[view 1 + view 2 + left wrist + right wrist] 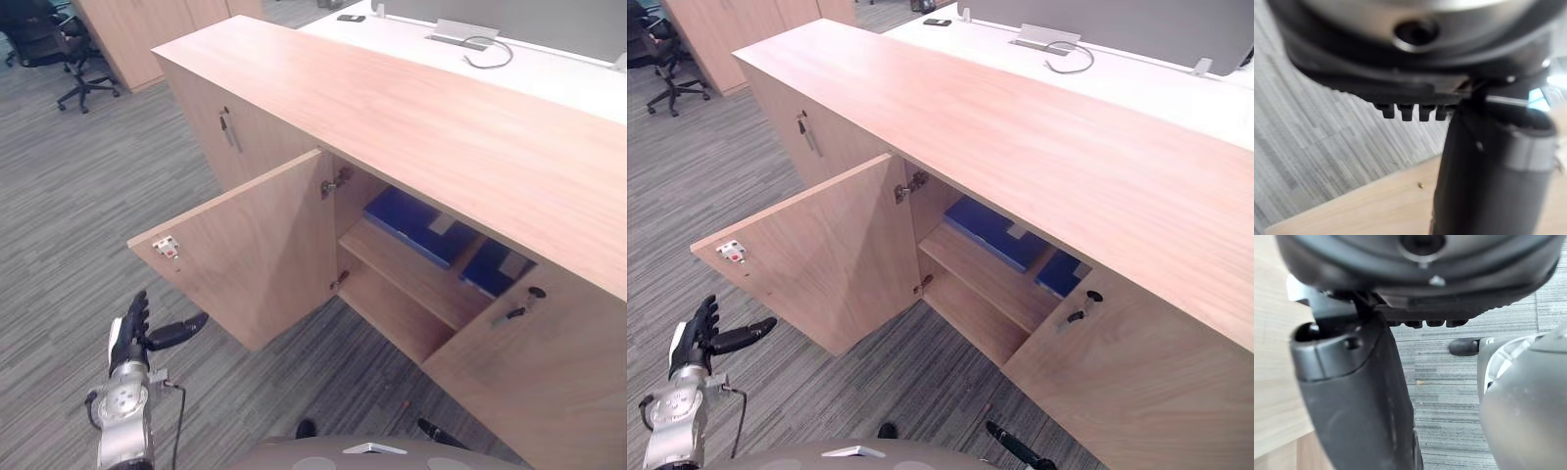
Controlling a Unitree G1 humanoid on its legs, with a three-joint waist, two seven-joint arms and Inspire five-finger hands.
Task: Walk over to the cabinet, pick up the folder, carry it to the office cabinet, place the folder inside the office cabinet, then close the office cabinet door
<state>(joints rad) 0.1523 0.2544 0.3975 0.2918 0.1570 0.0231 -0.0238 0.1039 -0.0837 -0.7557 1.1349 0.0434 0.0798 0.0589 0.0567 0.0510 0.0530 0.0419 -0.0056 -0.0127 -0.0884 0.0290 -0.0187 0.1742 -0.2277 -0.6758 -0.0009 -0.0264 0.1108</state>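
Note:
The long low wooden office cabinet (411,108) stands in front of me with one door (260,245) swung wide open toward me. A blue folder (416,227) lies flat on the upper shelf inside; more blue (495,269) shows to its right, behind the shut door. My left hand (132,328) hangs low at the lower left, open with straight fingers and thumb stuck out, a little short of the open door's free edge and holding nothing. Its thumb (1488,171) points toward the door's wood. My right hand (1356,396) hangs open and empty over the carpet beside the cabinet's wood.
A shut door with a metal handle (227,127) is left of the opening, and a shut door with a key lock (534,292) is on its right. A white desk (549,59) sits behind the cabinet. An office chair (59,49) and another wooden cabinet (147,29) stand far left on grey carpet.

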